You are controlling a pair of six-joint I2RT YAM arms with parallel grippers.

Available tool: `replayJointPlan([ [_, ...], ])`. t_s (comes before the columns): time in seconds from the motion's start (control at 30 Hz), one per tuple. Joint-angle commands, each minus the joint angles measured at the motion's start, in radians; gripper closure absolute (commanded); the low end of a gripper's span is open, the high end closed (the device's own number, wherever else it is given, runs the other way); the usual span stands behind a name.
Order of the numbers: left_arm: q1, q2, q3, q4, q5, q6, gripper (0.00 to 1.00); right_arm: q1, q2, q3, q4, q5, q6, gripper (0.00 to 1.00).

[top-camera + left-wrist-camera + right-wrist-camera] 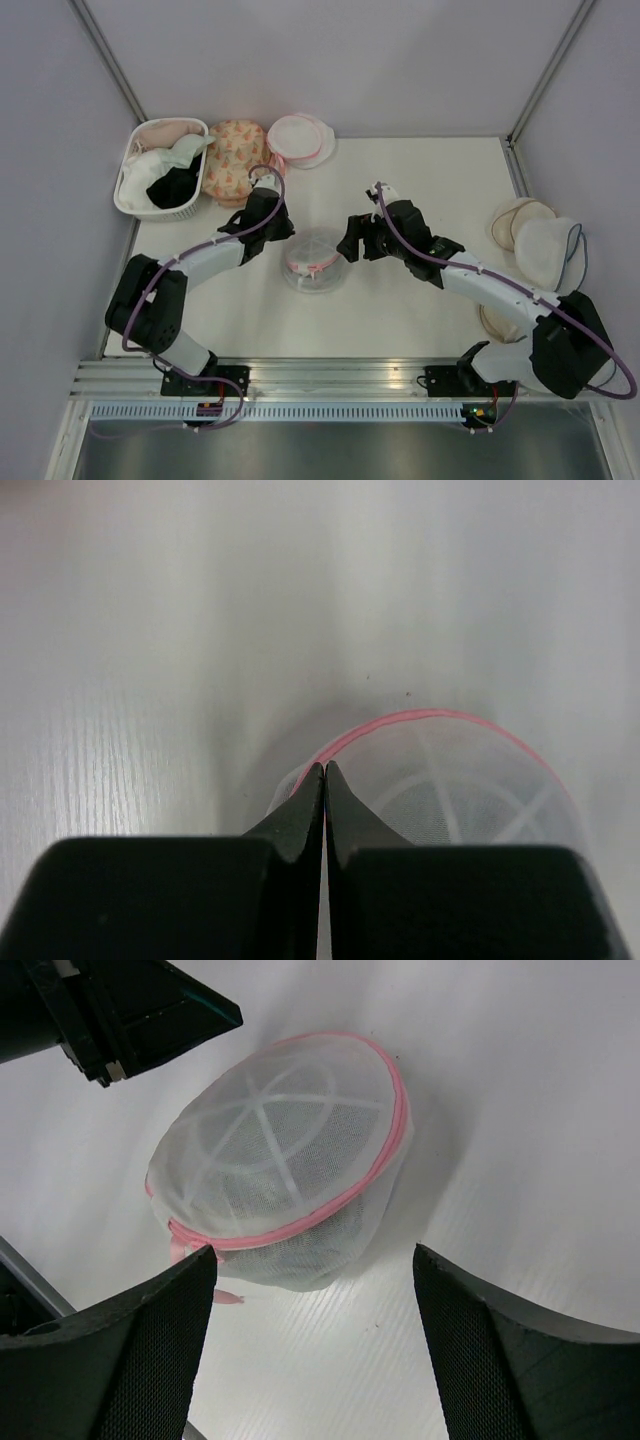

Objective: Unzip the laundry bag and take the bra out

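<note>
right gripper [312, 1260]: closest thing on my right wrist cam. Two chunky black fingers [140, 1350] with a fine cross-hatched pad texture, spread wide apart with nothing between them, hanging over the bag.
left gripper [323, 768]: smooth black wedge fingers pressed flat together, tapering to a point right by the bag's pink rim. On the right wrist cam a sliver of table shows between it and the bag, so I'd say just beside it, not gripping.
laundry bag [315, 262]: middle of the table, between the two grippers. It's round, see-through white mesh, two domes rim to rim, with white ribs crossing like spokes on the top dome. Pink zip edging runs round the seam and a little pink tab [228, 1298] dangles at the low side.
zip: looks closed along the stretch I can see.
inside the bag: a dark shade [300, 1235] shows through the lower mesh, can't tell what it is.
table [400, 310]: white, with a faint ribbed grain.
far left: a white slotted basket [160, 213] with soft white and black fabric [172, 188] bunched inside, and a peach floral dome bag [232, 160] touching it.
right edge: pale rounded domes, one with blue edging [548, 250].
</note>
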Motion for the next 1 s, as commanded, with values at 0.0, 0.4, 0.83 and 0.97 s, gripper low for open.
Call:
replayJointPlan([
  [0.0, 0.026, -0.087, 0.055, 0.031, 0.043, 0.04, 0.98, -0.001, -0.096, -0.033, 0.009, 0.058, 0.011, 0.15],
  [0.4, 0.032, -0.561, -0.131, -0.278, 0.287, -0.389, 0.0, 0.001, -0.225, -0.099, -0.08, 0.1, 0.012, 0.02],
  [0.83, 0.028, -0.989, -0.518, -0.121, 0.252, -1.097, 0.01, 0.001, -0.26, -0.165, -0.056, 0.1, 0.044, 0.02],
  [0.97, 0.026, -0.867, -0.518, 0.013, 0.296, -1.168, 0.01, 0.001, -0.261, -0.168, -0.054, 0.1, 0.044, 0.02],
])
